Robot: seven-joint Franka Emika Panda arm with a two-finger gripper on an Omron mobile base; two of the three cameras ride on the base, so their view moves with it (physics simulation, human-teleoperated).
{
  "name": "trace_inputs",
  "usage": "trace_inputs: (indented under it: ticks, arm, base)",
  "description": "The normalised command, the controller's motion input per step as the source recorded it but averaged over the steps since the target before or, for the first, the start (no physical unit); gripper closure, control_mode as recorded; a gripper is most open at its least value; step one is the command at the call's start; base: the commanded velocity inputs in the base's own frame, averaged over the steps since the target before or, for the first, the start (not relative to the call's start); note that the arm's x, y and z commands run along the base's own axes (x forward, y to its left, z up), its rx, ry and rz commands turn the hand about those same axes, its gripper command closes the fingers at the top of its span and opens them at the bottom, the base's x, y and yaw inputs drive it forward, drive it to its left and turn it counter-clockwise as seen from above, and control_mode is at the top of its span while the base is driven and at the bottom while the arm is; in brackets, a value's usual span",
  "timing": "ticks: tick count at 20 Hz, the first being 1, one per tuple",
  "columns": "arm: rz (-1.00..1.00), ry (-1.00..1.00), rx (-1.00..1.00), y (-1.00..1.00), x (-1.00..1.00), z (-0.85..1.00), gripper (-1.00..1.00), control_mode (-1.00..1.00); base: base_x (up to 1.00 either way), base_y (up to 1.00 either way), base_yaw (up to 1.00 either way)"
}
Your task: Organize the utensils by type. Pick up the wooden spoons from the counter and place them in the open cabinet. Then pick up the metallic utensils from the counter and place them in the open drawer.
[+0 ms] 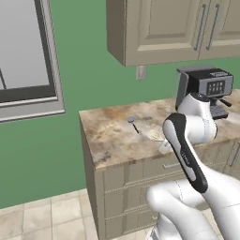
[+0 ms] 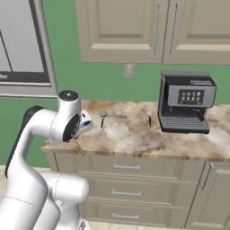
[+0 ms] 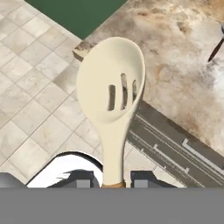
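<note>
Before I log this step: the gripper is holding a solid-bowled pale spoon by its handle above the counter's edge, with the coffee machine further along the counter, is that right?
Not quite: the spoon in the gripper has a slotted bowl, as the hand view shows. The rest holds, including the coffee machine on the counter.

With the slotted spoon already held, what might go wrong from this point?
The pale slotted wooden spoon is pinched only at its brown handle end, with the long bowl sticking far out past the gripper, so it may pivot or slip in the jaws. The wall cabinet doors in sight look shut, so placing may stall. A swing could clip the black coffee machine.
</note>
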Motion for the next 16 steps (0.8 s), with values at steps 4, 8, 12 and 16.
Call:
trace_inputs:
  ticks: [4, 8, 12, 16]
  arm:
    - [0.00, 0.00, 0.00, 0.00, 0.00, 0.00, 1.00, 1.00]
    - [0.00, 0.00, 0.00, 0.00, 0.00, 0.00, 1.00, 1.00]
    - [0.00, 0.00, 0.00, 0.00, 0.00, 0.00, 1.00, 1.00]
    - [0.00, 0.00, 0.00, 0.00, 0.00, 0.00, 1.00, 1.00]
  base:
    - [-0.85, -0.40, -0.23]
    - [-0.60, -0.36, -0.45]
    - [-0.41, -0.30, -0.61]
    - [-0.19, -0.15, -0.87]
